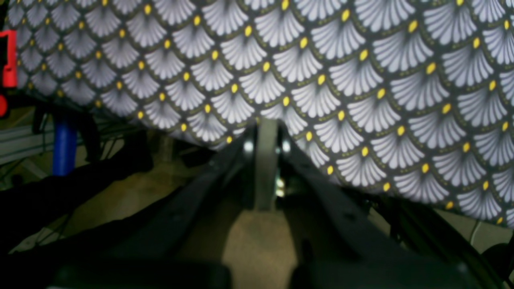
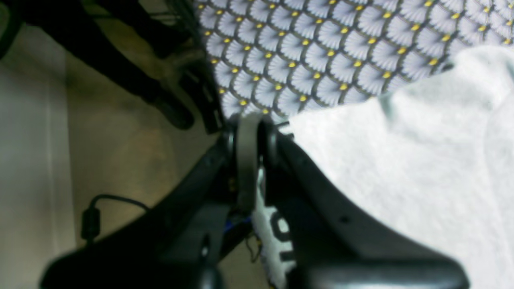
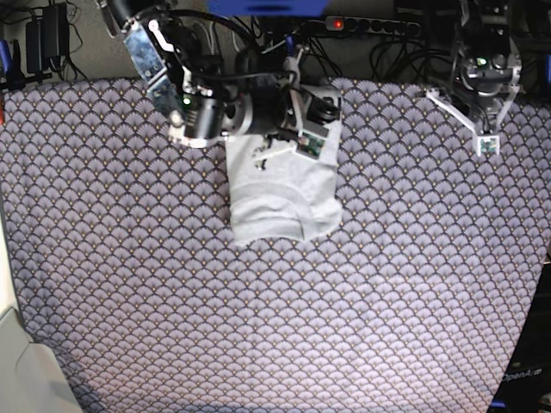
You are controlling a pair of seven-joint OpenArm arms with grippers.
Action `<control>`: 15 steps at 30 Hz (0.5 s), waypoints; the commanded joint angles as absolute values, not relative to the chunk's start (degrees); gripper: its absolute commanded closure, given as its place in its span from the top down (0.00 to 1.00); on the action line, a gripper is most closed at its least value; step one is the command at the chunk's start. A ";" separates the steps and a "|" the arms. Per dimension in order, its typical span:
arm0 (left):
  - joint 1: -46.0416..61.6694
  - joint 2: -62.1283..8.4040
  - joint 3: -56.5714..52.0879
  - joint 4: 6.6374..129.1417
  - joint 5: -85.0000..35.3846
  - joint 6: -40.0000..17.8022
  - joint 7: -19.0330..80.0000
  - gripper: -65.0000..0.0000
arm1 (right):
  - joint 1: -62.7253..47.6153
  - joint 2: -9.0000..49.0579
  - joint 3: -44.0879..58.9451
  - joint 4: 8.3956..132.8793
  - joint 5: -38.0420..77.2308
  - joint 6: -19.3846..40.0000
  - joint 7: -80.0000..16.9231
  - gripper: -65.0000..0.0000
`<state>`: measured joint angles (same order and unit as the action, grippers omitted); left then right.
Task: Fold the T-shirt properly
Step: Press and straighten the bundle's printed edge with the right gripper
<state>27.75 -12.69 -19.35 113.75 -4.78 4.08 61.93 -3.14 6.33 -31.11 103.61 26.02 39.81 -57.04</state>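
The T-shirt lies folded into a compact light grey rectangle on the far middle of the purple scallop tablecloth. In the right wrist view the T-shirt fills the right side, and a strip with black lettering shows under the fingers. My right gripper is shut at the shirt's far corner by the cloth edge, with the lettered strip seen between its fingers. My left gripper is shut and empty at the tablecloth's edge, far from the shirt.
The right arm reaches across the shirt's top edge. The left arm hangs over the table's far right corner. Cables and a power strip run behind the table. Floor shows beyond the cloth edge.
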 commanded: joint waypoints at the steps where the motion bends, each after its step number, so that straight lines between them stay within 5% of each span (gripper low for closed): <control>1: 28.09 -13.23 -20.18 114.86 -4.44 4.18 61.23 0.01 | -1.98 6.55 -31.08 103.08 27.21 40.00 -55.25 0.00; 15: 27.82 -13.23 -20.26 114.86 -4.35 4.18 61.23 0.01 | -2.07 9.80 -30.81 87.25 27.21 40.00 -47.08 0.00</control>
